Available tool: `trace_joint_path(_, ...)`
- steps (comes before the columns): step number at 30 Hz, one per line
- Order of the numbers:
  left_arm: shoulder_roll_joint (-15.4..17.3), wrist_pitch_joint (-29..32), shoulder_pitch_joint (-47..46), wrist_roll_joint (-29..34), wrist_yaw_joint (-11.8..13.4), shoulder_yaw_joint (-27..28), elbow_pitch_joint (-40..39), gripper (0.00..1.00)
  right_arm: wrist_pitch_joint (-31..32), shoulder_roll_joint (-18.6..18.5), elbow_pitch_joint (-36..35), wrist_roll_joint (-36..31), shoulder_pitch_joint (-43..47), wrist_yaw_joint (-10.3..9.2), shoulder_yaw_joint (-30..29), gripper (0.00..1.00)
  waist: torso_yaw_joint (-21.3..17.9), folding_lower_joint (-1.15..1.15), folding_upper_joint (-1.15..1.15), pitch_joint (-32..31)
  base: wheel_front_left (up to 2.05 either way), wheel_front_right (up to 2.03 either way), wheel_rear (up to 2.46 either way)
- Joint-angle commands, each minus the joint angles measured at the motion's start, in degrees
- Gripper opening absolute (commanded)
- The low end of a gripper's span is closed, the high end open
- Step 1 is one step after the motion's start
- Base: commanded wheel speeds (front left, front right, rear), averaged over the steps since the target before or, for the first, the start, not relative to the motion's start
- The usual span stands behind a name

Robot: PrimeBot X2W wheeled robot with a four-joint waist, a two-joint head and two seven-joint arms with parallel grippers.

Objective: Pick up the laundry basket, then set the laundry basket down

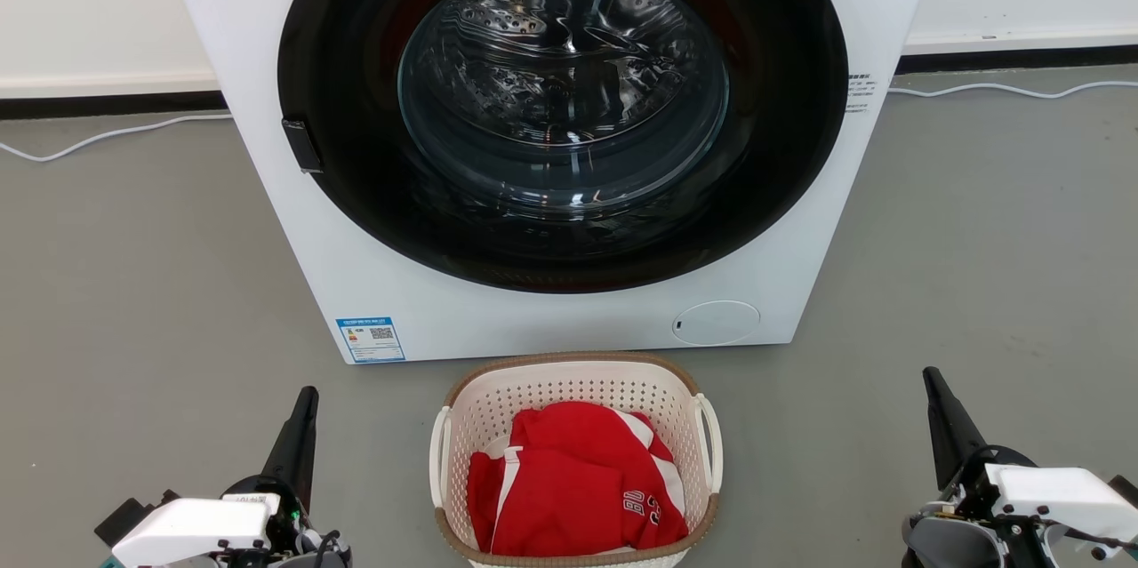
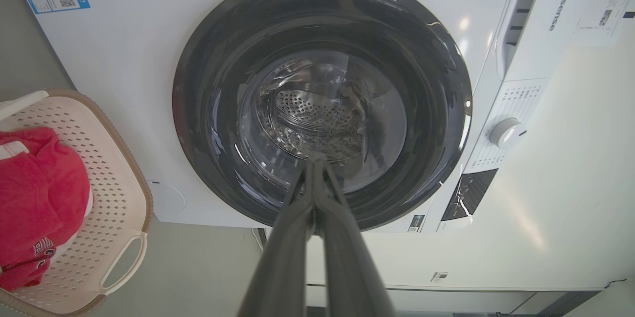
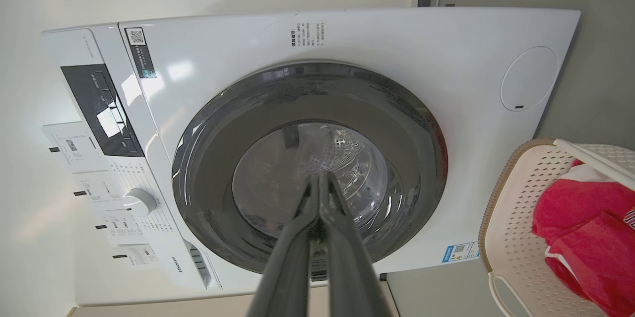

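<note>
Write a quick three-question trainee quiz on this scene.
1. True or false: the left gripper and right gripper are both shut and apart from the basket.
2. The basket stands: A) on the floor before the washer; B) inside it; C) on top of it.
3. Fill in: the cloth in the basket is ___ in colour.
Key: 1 true; 2 A; 3 red.

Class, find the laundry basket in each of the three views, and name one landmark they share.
Head view: laundry basket at bottom centre.
Left wrist view: laundry basket at lower left edge.
Right wrist view: laundry basket at lower right corner.
Shared landmark: washing machine door, dark and round.
</note>
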Motion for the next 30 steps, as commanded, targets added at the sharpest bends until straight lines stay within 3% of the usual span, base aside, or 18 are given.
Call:
trace_joint_path(1, 0.64, 0.34, -3.11, -0.29, -0.42, 1.68, -1.65, 0.0, 0.44, -0.18, -1.61, 0.39, -2.37, 0.42, 1.0, 0.0, 0.0, 0.0, 0.0, 0.0, 0.0, 0.0, 0.0)
trace_joint_path(29, 0.64, 0.34, -3.11, -0.29, -0.42, 1.68, -1.65, 0.0, 0.44, -0.18, -1.61, 0.39, -2.37, 0.42, 1.0, 0.0, 0.0, 0.0, 0.0, 0.0, 0.0, 0.0, 0.0)
trace_joint_path(30, 0.0, 0.0, 0.0, 0.0, 0.0, 0.0, 0.0, 1.0, 0.0, 0.0, 0.0, 0.0, 0.0, 0.0, 0.0, 1.0, 0.0, 0.0, 0.0, 0.0, 0.0, 0.0, 0.0)
